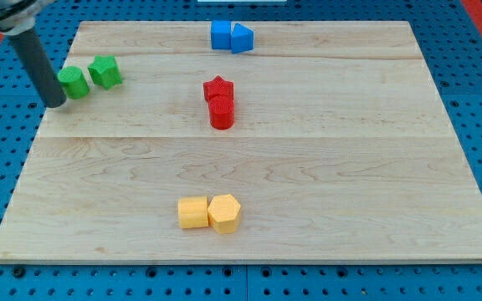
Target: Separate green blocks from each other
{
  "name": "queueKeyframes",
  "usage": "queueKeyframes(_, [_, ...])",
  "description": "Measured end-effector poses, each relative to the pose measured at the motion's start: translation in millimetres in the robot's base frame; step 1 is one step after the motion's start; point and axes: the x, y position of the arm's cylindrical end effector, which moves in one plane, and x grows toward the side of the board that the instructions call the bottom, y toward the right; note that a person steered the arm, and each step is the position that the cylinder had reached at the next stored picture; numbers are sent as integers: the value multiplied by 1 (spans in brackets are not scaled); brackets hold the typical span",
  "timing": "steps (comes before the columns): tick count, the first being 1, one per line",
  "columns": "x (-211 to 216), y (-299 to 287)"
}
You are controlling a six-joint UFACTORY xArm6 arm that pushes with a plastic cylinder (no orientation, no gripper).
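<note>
Two green blocks lie close together at the board's upper left: a rounded green block (74,82) and, just to its right, a star-like green block (105,72). They touch or nearly touch. My tip (55,103) is at the lower end of the dark rod, just left of and slightly below the rounded green block, almost against it.
Two blue blocks (230,37) sit together at the top centre. A red star block (218,88) sits against a red cylinder (222,113) in the middle. Two yellow blocks (209,212) sit together near the bottom centre. The wooden board (350,167) lies on a blue pegboard.
</note>
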Motion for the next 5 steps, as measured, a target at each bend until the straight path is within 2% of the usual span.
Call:
queueKeyframes(1, [-10,7])
queueKeyframes(2, [-40,29])
queueKeyframes(4, [-101,110])
queueKeyframes(5, [-90,106])
